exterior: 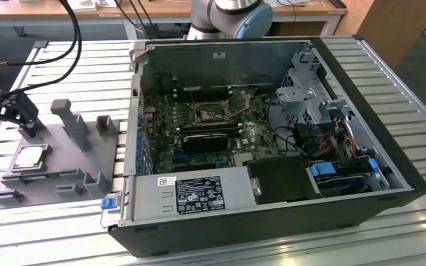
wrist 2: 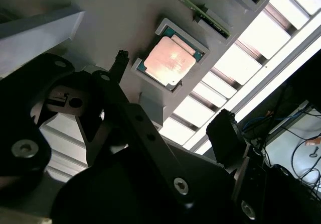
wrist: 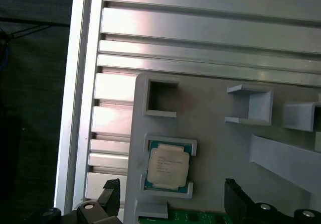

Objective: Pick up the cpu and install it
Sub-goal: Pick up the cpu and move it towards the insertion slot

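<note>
Two black fingers (wrist: pixel 111 198) of the gripper (wrist: pixel 171 186) stand wide apart in the first wrist view, one on either side of the cpu (wrist: pixel 168 169). I see clear space between them and the chip, so the claw is open and holds nothing. The cpu is a small flat square with a pale, matte metal lid and a thin darker green rim. It lies level in a raised square pocket of the grey plastic fixture (wrist: pixel 210 133), whose surface looks dull and slightly grainy, with boxy open-sided brackets moulded into it. A strip of green circuit board (wrist: pixel 183 217) lies just beside the pocket. The second wrist view adds the gripper's glossy black linkages and bright screw heads up close, with the cpu (wrist 2: pixel 168 61) glinting faintly pink under the light beyond them. From the exterior view I get the wider layout: the gripper (exterior: pixel 25 128) hangs close over the cpu (exterior: pixel 31 157) on the fixture (exterior: pixel 65 166) at the exterior view's left, on a ribbed aluminium table (exterior: pixel 42 233). Well apart, toward the exterior view's right, an open black computer case (exterior: pixel 272 227) lies on its side, showing a green motherboard (exterior: pixel 198 144) with a square metal-framed socket (exterior: pixel 209 113).
</note>
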`<action>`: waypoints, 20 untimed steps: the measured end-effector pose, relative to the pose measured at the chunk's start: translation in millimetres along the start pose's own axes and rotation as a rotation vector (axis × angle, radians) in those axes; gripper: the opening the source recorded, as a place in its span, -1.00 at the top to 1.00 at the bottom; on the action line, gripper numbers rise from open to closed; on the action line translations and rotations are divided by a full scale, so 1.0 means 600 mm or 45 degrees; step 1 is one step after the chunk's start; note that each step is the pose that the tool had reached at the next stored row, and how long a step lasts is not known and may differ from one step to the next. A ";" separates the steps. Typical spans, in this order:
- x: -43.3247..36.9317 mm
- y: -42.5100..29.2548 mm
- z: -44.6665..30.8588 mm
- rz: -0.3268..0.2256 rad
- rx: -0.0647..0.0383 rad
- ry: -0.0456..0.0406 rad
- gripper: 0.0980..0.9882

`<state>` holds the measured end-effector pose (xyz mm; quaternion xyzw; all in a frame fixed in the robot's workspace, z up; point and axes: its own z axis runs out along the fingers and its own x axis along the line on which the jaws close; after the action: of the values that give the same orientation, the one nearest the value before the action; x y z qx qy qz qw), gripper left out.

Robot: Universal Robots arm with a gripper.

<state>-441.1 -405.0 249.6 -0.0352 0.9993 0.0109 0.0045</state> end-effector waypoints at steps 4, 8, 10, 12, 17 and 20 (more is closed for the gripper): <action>0.000 0.000 0.000 0.002 0.000 0.000 -0.81; 0.000 0.000 0.000 0.010 0.000 0.000 -0.81; 0.000 0.000 0.000 0.013 0.000 0.000 -0.81; 0.000 0.000 0.001 0.013 0.000 0.000 -0.78; 0.000 0.000 0.009 0.013 0.000 0.000 -0.49; 0.001 0.000 0.012 0.013 0.000 0.000 -0.46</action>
<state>-441.4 -404.9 242.4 -0.0302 0.9995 0.0108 0.0045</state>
